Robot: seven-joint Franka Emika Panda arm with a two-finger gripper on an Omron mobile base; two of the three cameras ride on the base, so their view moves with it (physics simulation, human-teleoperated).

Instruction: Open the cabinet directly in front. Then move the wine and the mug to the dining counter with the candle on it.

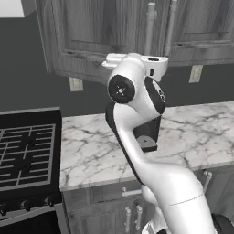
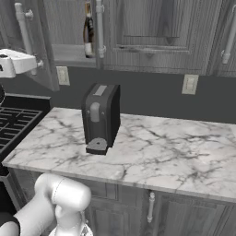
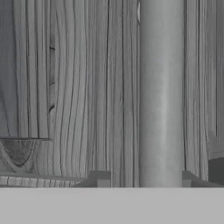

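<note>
The grey wood-grain cabinet (image 2: 152, 32) hangs above the worktop. Its left door (image 2: 41, 27) stands swung partly outward, and the wine (image 2: 87, 32), a dark bottle with a pale label, stands in the gap behind it. In the hand view my gripper (image 3: 144, 178) is open at the door's silver bar handle (image 3: 161, 92): the bar runs between the fingertips (image 3: 101, 177), with a gap on its left side. My white hand (image 1: 154, 66) sits at the foot of that handle (image 1: 150, 27). The mug, the dining counter and the candle are out of view.
A black coffee machine (image 2: 101, 117) stands on the marble worktop (image 2: 161, 147) under the cabinet. A black stove (image 1: 27, 151) adjoins the worktop on the left. Wall outlets (image 2: 189, 84) sit below the cabinet; drawer fronts (image 2: 150, 207) run under the worktop.
</note>
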